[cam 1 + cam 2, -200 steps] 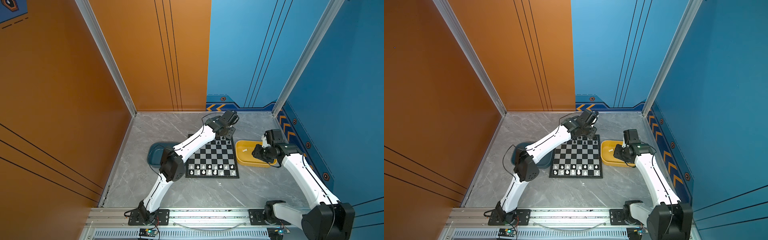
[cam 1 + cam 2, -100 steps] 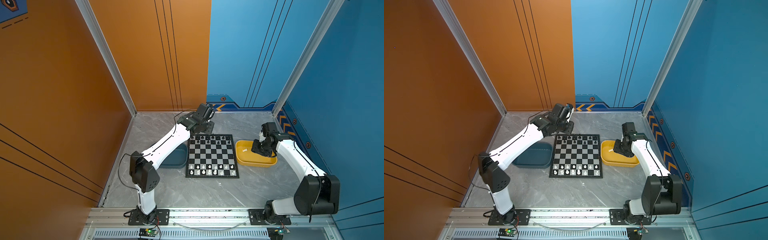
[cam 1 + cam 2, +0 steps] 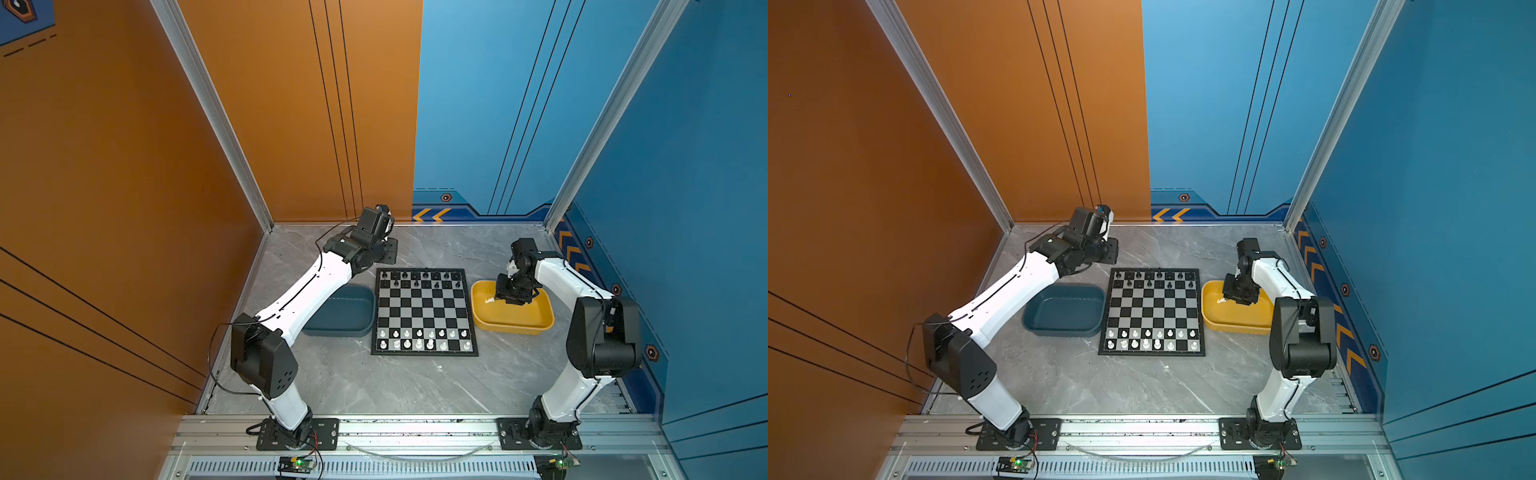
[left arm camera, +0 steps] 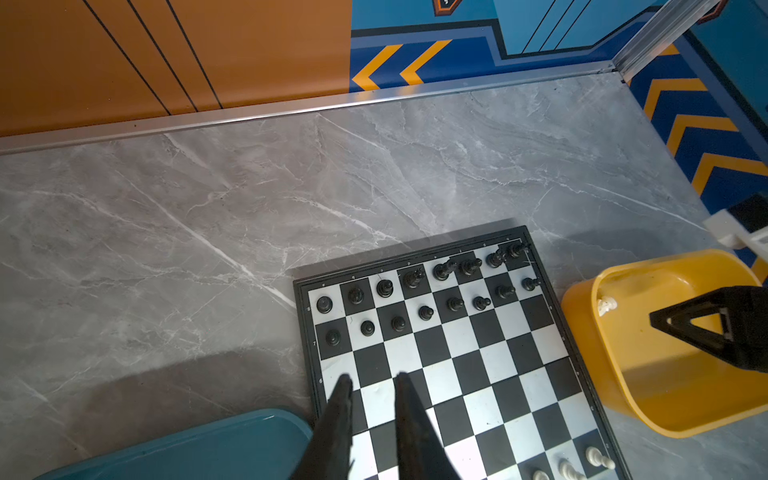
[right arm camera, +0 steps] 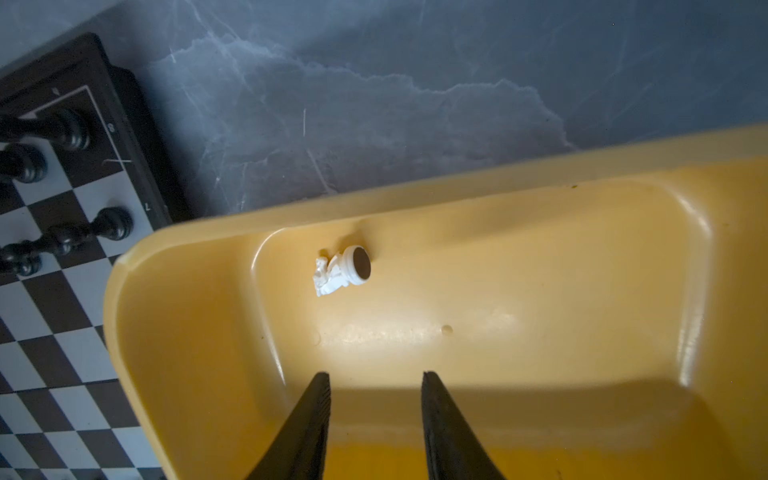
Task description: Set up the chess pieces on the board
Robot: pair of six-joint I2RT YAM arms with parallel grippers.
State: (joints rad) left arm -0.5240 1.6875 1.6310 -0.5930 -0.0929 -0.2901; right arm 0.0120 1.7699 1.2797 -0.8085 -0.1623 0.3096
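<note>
Black men (image 3: 415, 280) stand on the two far rows of the board (image 3: 424, 311), white men (image 3: 424, 338) on the near rows; left wrist: left claw (image 4: 372, 379) slightly parted, empty, near the board's far-left corner; right wrist: right claw (image 5: 374, 376) spread, empty, above a white knight (image 5: 338, 270) lying in the yellow tray (image 5: 540, 174).

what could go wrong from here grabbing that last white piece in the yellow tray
The knight lies on its side near the tray wall, so the fingers of the right gripper could nudge it off or pinch it crooked.
The one free square in the white back row has white pieces either side; a tilted knight could knock them over.
</note>
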